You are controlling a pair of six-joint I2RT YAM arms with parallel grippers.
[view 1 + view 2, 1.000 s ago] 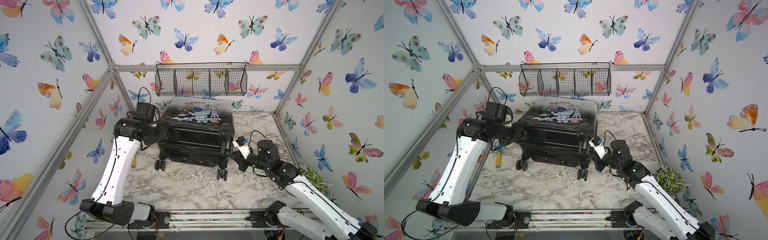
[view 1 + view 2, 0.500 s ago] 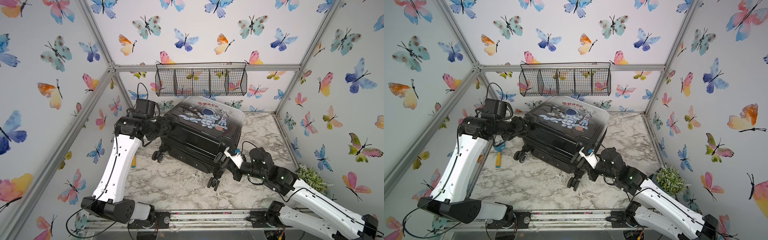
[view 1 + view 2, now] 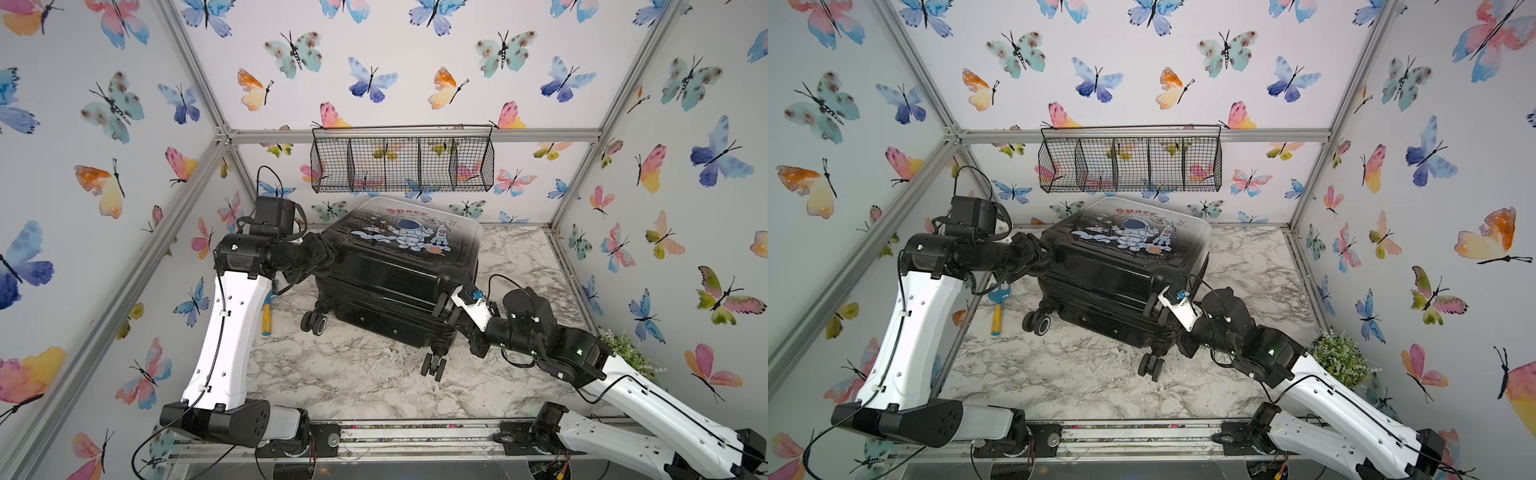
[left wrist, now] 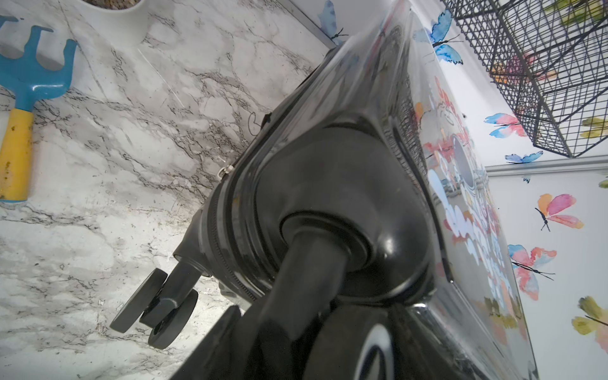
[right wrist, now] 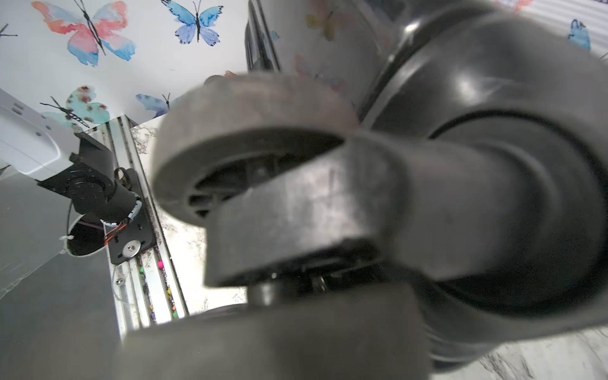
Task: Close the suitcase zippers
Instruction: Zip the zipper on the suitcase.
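Note:
The suitcase (image 3: pixel 399 266) (image 3: pixel 1125 266) lies flat on the marble table with its astronaut face up, both shells together, turned at an angle. My left gripper (image 3: pixel 332 253) (image 3: pixel 1050 254) is at its near left corner. In the left wrist view that gripper (image 4: pixel 296 345) is clamped around a caster wheel (image 4: pixel 371 348) and its stem. The zippers' black track (image 4: pixel 227 250) runs round the rim, with a small silver pull (image 4: pixel 225 170) on it. My right gripper (image 3: pixel 444 305) (image 3: pixel 1156 305) is shut and rests against the near right caster (image 5: pixel 250 138).
A blue hand rake with a yellow handle (image 3: pixel 266 316) (image 3: pixel 996 309) (image 4: pixel 19 108) lies left of the case. A wire basket (image 3: pixel 401 160) hangs on the back wall above the case. A small green plant (image 3: pixel 1341 361) stands at the right wall.
The suitcase has turned: its right end swung toward the front and its left end toward the back. Both arms moved with it. Neither gripper's opening changed.

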